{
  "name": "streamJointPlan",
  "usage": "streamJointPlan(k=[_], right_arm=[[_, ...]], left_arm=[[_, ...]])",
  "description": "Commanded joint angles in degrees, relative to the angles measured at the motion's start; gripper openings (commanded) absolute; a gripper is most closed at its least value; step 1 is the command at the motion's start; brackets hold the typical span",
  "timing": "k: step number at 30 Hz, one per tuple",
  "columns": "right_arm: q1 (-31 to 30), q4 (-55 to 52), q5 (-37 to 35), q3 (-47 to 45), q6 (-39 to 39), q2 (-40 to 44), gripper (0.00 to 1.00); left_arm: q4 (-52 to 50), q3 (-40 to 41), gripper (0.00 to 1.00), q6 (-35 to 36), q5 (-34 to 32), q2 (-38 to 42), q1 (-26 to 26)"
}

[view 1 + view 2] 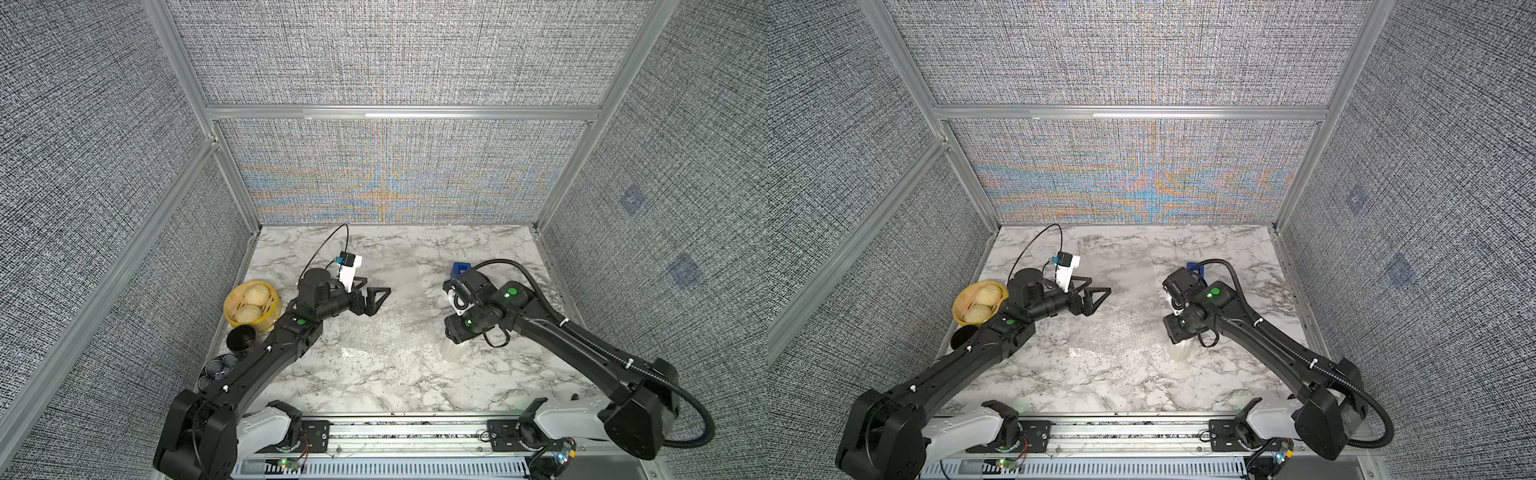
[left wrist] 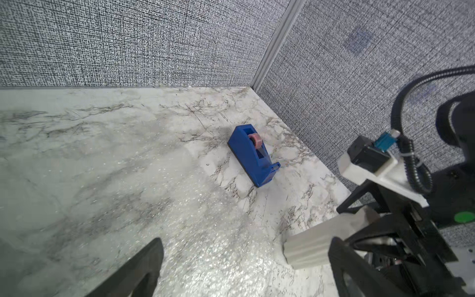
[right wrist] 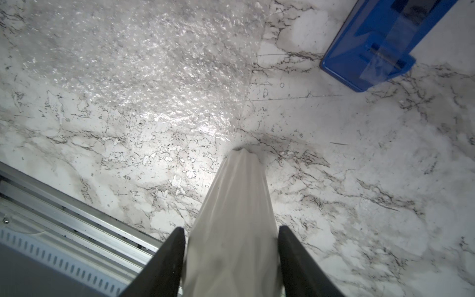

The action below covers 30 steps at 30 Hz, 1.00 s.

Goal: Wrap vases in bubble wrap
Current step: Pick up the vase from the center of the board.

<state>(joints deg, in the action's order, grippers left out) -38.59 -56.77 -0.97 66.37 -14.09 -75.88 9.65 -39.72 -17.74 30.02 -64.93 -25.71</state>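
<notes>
Grey woven partition walls on aluminium framing enclose a white marble-patterned worktop (image 1: pixel 374 386). Clear, glistening bubble wrap sheet (image 1: pixel 382 332) lies flat across the worktop's middle, with nothing resting on it.

Small white ribbed vase (image 3: pixel 239 192) stands upright, or nearly so, toward the right edge and nearer the front edge than the back. Its base is just beside the sheet's front right corner; whether it touches the plastic cannot be told.

Right hand (image 3: pixel 231 228) is set over the vase from above, in line with its long axis, one finger on each side of the upper body. Both fingers sit very close to the ribs, but a firm clamp cannot be confirmed. Left hand (image 1: pixel 376 293) hovers spread wide and empty over the sheet's left side, well apart from the vase.

Judgement: the right arm is plainly nearer, and the coming move should carry the vase leftward onto the sheet. That path looks open. Blue tape dispenser (image 2: pixel 253 159) sits toward the back right corner. Yellow steamer basket (image 1: pixel 262 323) and black cup (image 1: pixel 241 337) line the left edge, off the route.
</notes>
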Motion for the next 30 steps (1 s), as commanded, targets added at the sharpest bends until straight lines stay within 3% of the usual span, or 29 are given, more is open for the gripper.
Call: streamJointPlan(k=[1,6,12,15,17,19,22,25,28,30], right_arm=[[-0.09,-1.49,2.79,-0.67,-2.5,-0.24,0.44],[0.74,-0.66,4.62,-0.36,-3.58,0.21,0.35],[5.08,8.28,17.39,1.74,-12.1,4.95,0.28],[7.86,16.12,23.93,-0.89,-18.97,4.18,0.27],[8.05,30.37,27.64,-6.78,-30.75,3.09,0.27],[6.55,52.43,26.09,-16.89,-48.18,1.74,0.27],[1.41,74.62,11.05,-25.65,-66.75,-3.28,0.27],[-2.89,82.53,1.66,-25.09,-76.25,-10.62,0.27],[-3.58,94.84,3.75,-23.63,-82.88,-19.23,0.26],[-3.97,94.61,5.61,-22.39,-84.77,-20.74,0.25]], left_arm=[[-6.81,0.6,1.0,5.43,-0.45,2.58,0.05],[-5.62,3.34,1.0,4.52,-2.83,6.94,0.05],[-6.03,6.06,1.0,2.88,-6.91,13.08,0.05],[-6.02,7.43,1.0,2.87,-7.61,15.52,0.09],[-6.9,7.81,1.0,3.9,-8.25,16.76,0.05],[-7.81,7.9,1.0,4.73,-10.73,17.77,0.01],[-8.48,8.08,1.0,4.41,-16.01,19.68,0.05],[-9.05,8.77,1.0,3.25,-19.03,22.31,0.03],[-9.94,9.81,1.0,2.12,-19.07,24.4,0.12],[-11.25,9.94,1.0,1.62,-17.39,25.37,0.05]])
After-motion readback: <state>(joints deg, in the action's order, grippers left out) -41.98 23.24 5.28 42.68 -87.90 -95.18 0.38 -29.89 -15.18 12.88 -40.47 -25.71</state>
